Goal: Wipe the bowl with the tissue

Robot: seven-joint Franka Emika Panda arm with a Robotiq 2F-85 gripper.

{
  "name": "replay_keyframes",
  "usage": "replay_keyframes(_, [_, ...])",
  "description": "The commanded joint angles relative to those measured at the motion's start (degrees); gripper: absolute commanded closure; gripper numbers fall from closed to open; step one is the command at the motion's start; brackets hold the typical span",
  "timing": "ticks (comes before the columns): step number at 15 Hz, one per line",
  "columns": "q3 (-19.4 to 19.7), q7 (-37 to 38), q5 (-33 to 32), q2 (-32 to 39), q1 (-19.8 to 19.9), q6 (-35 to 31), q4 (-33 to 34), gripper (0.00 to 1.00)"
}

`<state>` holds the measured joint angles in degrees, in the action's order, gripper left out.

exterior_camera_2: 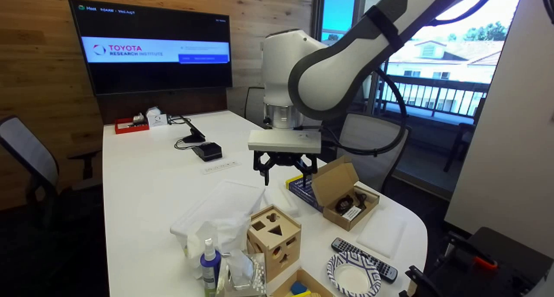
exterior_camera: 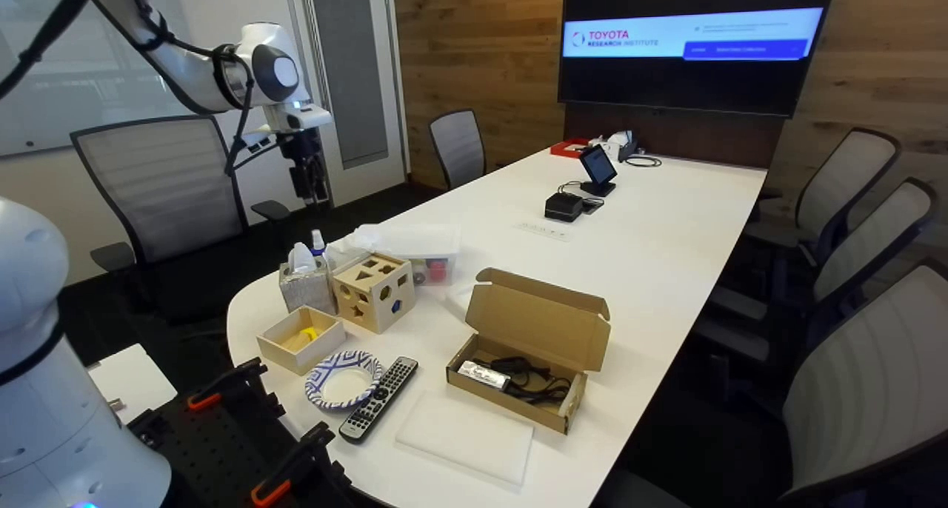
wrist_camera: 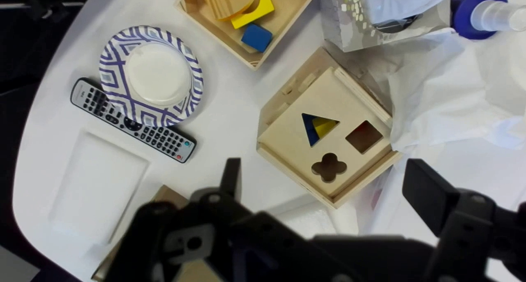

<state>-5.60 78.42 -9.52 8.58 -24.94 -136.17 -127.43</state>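
In an exterior view the gripper point(exterior_camera_2: 285, 181) hangs above the table point(exterior_camera_2: 147, 180), its fingers wide apart; from it the bowl point(exterior_camera_2: 352, 276) lies at 5 o'clock, the tissue point(exterior_camera_2: 241, 266) at 7. In the wrist view the bowl sits at 10 o'clock from the midpoint between the fingertips, the tissue at 1. Round and open side up, the bowl overlaps the remote point(wrist_camera: 172, 144), whose long axis there runs from 10 to 4 o'clock and whose middle is partly hidden. In an exterior view the tissue's tuft stands nearly upright out of its box point(exterior_camera: 307, 289), tip towards 12 o'clock. The box hides its base, and the wrist view's top edge crops both.
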Motion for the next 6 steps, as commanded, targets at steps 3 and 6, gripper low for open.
replay_keyframes(3, [-3.64,2.88,-0.5,-7.88,4.35,-4.63,-10.08,0.0])
replay_keyframes(6, [-4.84,2.63,0.07,-9.03,5.95,-5.47,-11.87,0.0])
